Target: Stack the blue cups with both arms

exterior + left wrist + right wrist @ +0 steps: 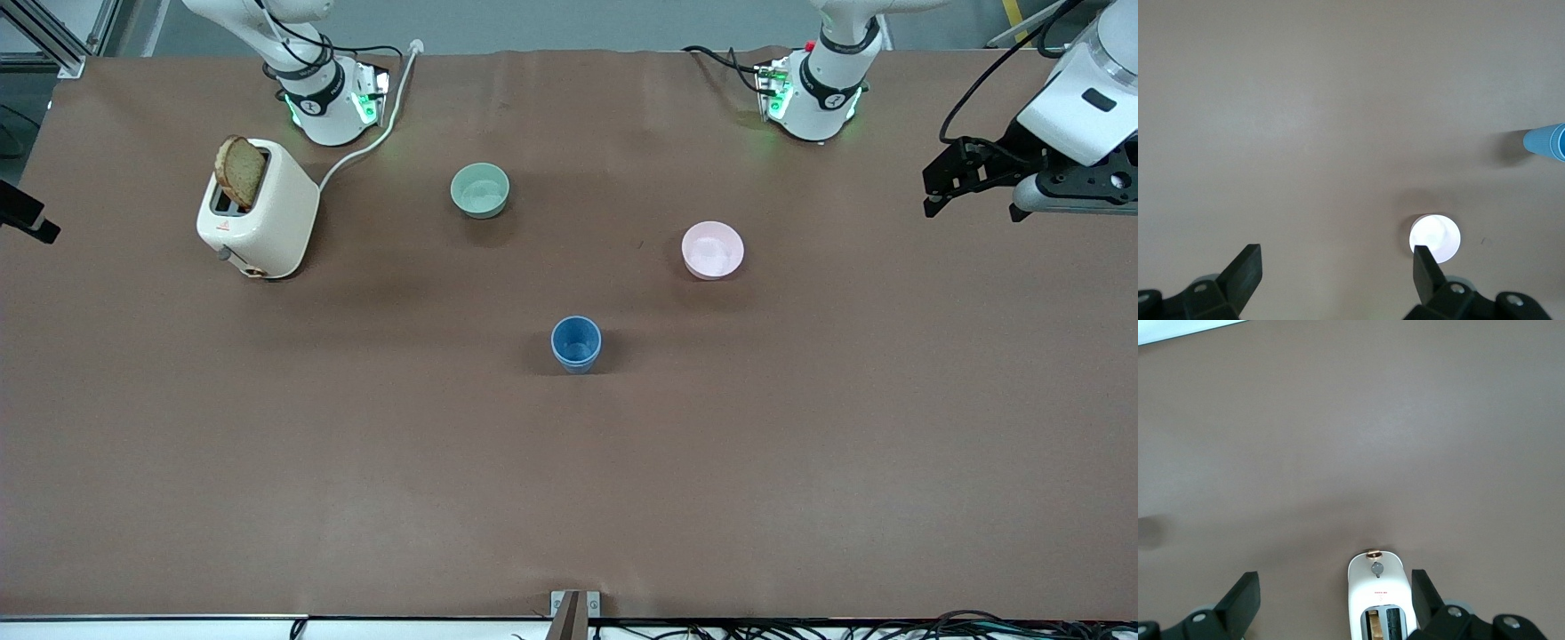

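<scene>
Front view, hidden: my right gripper point(40, 229) was cut off by the frame edge at the right arm's end of the table, only a black tip showing; from here I could not tell how its fingers stood
Front view, my left gripper point(932, 191): it hung over the left arm's end of the table, black and angular, seen side-on so its gap was hard to read
Front view, blue cups point(576, 343): upright mid-table, nearer the camera than both bowls; a doubled rim suggested one tumbler nested in the other, but I could not be sure
Front view, shapes: pale green bowl point(480, 189) and pink bowl point(712, 250) were round, smooth and matte; the cream toaster point(258, 209) was rounded and glossy, a brown slice of bread point(240, 171) standing out of its slot, a white cord point(369, 133) trailing away; the brown table cover point(356, 444) looked like flat paper
Left wrist view, my fingers point(1245, 270): they were spread wide, nothing between them
Left wrist view, cut off: the blue cups showed only as a tapered ribbed sliver point(1546, 142) at the frame edge; the pink bowl point(1435, 237) was washed out to white, partly covered by one finger
Right wrist view, my fingers point(1241, 600): they were wide apart and empty
Right wrist view, toaster point(1378, 597): it was cropped at the frame edge, showing a grey lever and two slots
</scene>
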`<state>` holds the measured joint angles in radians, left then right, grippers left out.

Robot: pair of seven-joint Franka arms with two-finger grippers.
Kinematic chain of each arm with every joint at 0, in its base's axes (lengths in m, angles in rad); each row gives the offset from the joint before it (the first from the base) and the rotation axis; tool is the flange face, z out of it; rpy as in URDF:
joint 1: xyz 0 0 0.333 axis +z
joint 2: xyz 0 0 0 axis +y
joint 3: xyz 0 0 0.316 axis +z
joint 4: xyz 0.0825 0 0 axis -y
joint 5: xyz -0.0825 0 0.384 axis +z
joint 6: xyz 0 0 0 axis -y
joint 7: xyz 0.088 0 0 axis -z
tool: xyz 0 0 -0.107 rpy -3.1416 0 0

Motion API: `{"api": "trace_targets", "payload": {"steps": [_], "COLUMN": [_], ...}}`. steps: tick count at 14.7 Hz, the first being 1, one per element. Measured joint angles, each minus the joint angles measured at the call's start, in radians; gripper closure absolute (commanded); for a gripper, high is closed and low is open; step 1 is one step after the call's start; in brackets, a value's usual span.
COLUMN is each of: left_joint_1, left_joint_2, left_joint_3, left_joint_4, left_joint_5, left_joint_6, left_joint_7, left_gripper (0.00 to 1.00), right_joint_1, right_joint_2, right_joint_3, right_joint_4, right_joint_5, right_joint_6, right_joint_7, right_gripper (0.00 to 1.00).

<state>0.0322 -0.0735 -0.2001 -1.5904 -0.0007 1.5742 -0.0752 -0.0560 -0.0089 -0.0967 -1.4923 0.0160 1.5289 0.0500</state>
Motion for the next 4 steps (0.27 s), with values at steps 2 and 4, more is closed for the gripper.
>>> {"api": "trace_targets", "payload": {"steps": [2, 4], "left_joint_1": [0.0, 0.001], "left_joint_2": [0.0, 0.0], "left_joint_3": [0.001, 0.003], "left_joint_4": [0.0, 0.001], "left_joint_5": [0.0, 0.0], "left_joint_6": [0.0, 0.0], "left_joint_7": [0.0, 0.0], "left_gripper": [0.0, 0.0], "right_joint_1": [0.0, 0.004], "right_joint_2": [0.0, 0.0], "right_joint_3": [0.0, 0.002], "right_joint_4": [0.0, 0.0], "right_joint_5": [-0.003, -0.023], "right_joint_6": [0.0, 0.0], "right_joint_7": [-0.002, -0.009], "right_gripper": [0.0, 0.0]}}
